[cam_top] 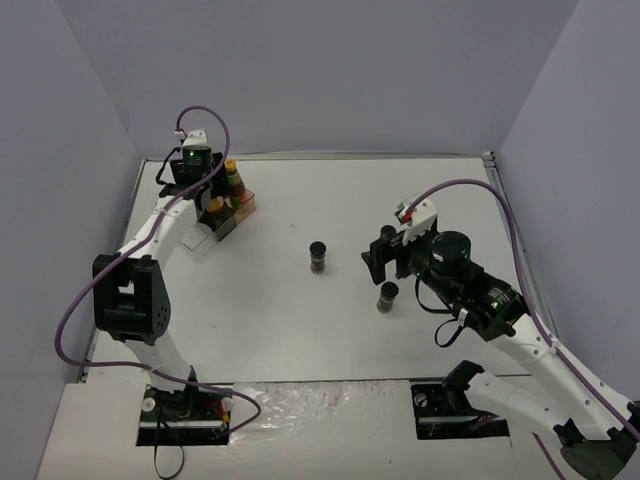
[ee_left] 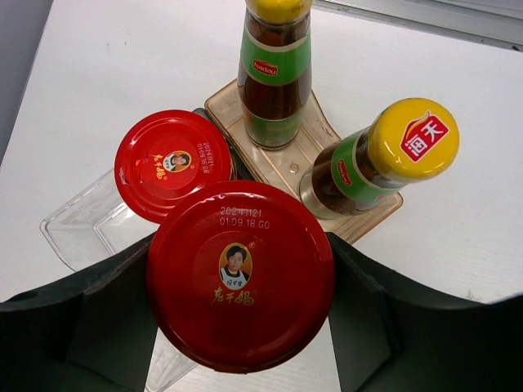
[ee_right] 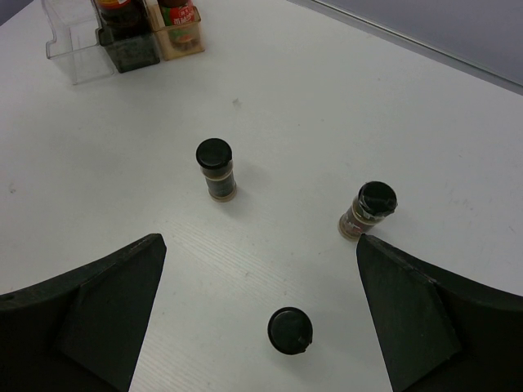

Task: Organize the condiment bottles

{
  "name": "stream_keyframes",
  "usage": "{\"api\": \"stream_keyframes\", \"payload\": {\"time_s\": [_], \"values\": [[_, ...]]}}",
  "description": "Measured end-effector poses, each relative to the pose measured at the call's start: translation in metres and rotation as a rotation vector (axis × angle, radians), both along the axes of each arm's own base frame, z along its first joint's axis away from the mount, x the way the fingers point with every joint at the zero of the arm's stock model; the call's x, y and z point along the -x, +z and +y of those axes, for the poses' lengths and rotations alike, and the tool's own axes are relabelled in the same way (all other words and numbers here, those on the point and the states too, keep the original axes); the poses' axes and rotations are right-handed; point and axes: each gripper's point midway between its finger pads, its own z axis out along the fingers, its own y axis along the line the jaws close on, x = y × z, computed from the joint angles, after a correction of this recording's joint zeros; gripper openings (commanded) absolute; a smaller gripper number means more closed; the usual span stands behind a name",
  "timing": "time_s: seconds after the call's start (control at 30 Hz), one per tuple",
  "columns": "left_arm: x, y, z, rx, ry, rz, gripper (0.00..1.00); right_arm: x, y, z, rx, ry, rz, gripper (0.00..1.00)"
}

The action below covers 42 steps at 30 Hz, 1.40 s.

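red-lidded jar (ee_left: 240, 276) between jaws, left wrist view

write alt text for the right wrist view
Three black-capped spice jars stand apart on a white table, seen from above between the dark fingers of the open right gripper. In the top left corner, a clear rack holds bottles cut off by the frame.

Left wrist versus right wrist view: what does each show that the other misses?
Left wrist only: the near red-lidded jar gripped by the left tool, printed lid dates, the logo on a yellow cap. Right wrist only: three black-capped spice jars loose on the table, right tool open. Both: the rack holding bottles.
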Motion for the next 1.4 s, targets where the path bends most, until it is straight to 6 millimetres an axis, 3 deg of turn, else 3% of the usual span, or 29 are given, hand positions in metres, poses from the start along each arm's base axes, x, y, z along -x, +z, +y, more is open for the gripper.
{"api": "stream_keyframes", "payload": {"time_s": [0.4,0.7,0.9,0.97,1.03,1.17,1.4], "values": [[-0.003,-0.031,0.003,-0.012,0.022,0.058,0.02,0.000,0.000,0.000,0.000,0.000,0.000,1.00],[0.001,-0.061,0.002,0.003,0.031,0.105,0.49,0.001,-0.005,0.001,0.003,0.008,0.011,1.00],[0.000,-0.063,0.002,0.003,0.032,0.097,0.78,0.002,-0.007,0.001,0.000,0.007,0.019,1.00],[0.000,-0.063,0.000,0.001,0.029,0.097,0.83,0.002,-0.007,0.002,-0.002,0.007,0.020,1.00],[-0.001,-0.060,-0.002,0.000,0.023,0.089,0.92,0.002,-0.007,0.002,-0.005,0.005,0.023,1.00],[0.001,-0.046,-0.008,0.002,0.009,0.062,0.97,0.003,-0.008,0.002,-0.012,0.003,0.027,1.00],[0.030,0.013,-0.027,0.012,-0.041,-0.036,0.97,0.007,0.001,-0.002,-0.035,0.002,0.006,1.00]]}}
